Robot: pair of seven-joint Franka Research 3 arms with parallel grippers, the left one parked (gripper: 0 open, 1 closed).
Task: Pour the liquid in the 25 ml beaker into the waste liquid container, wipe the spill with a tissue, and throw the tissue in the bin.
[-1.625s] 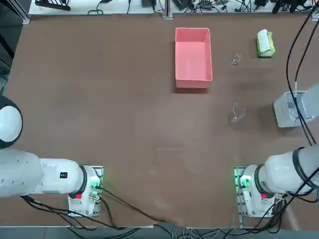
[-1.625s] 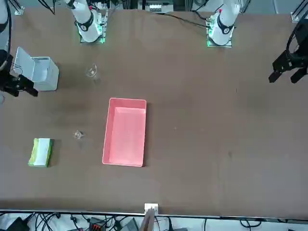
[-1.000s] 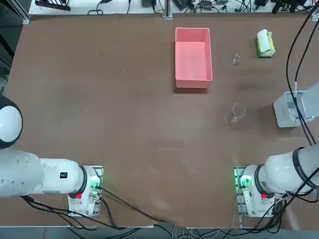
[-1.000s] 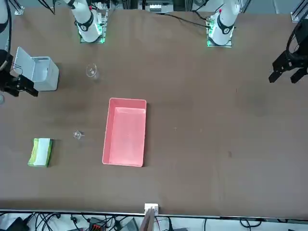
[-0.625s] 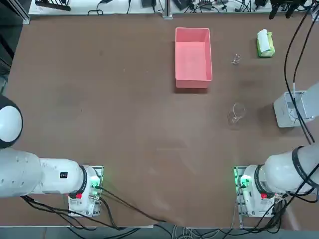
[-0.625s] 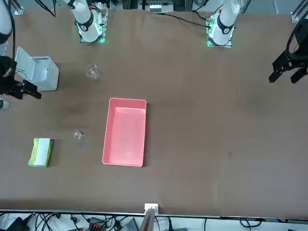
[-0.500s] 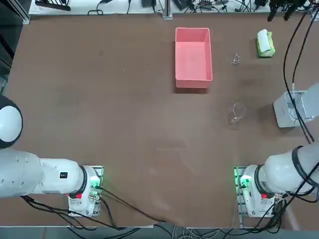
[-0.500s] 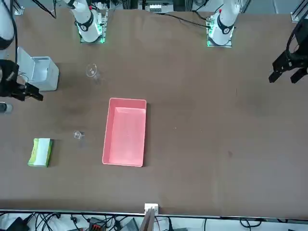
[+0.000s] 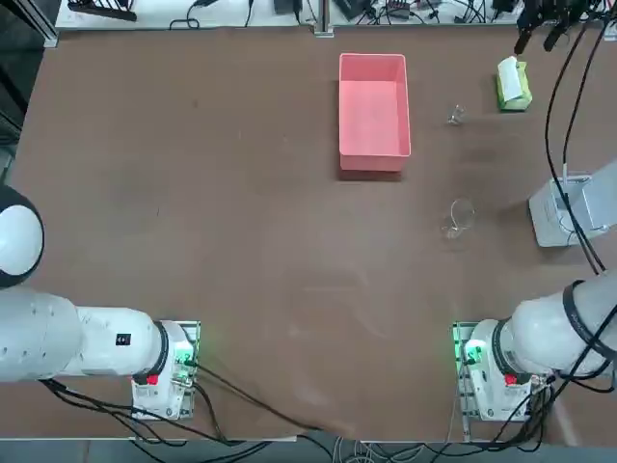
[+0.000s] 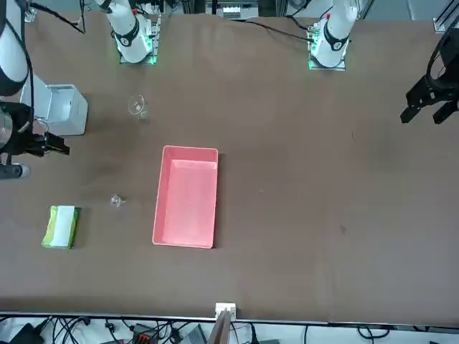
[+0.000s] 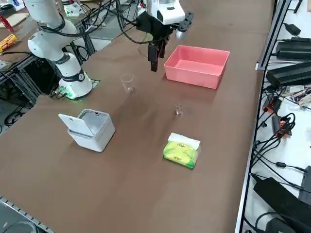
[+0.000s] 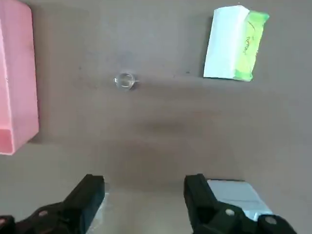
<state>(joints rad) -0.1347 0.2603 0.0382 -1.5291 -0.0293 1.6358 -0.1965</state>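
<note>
The 25 ml beaker (image 9: 456, 116) (image 10: 116, 201) (image 11: 179, 110) (image 12: 126, 80) is tiny, clear and upright on the brown table, between the pink waste liquid container (image 9: 374, 162) (image 10: 186, 240) (image 11: 197, 80) (image 12: 17, 73) and a green tissue pack. My right gripper (image 9: 537, 40) (image 10: 59, 147) (image 11: 153, 60) (image 12: 144, 187) hangs high above the table's right side, between the bin and the small beaker. It is open, with nothing between its black fingers (image 12: 85, 195). The white bin (image 9: 564, 207) (image 10: 61, 107) (image 11: 90, 128) stands with its lid up. No loose tissue is in view.
A larger clear beaker (image 9: 458, 220) (image 10: 136, 106) (image 11: 128, 82) stands nearer the robot than the small one. The green pack with white sheets (image 9: 513, 84) (image 10: 62, 226) (image 11: 182, 150) (image 12: 234, 44) lies at the far right. Cables run along the table's far edge.
My right gripper has come down a little, almost straight, over the right part of the table, still open. Beakers, tray, pack and bin have not moved.
</note>
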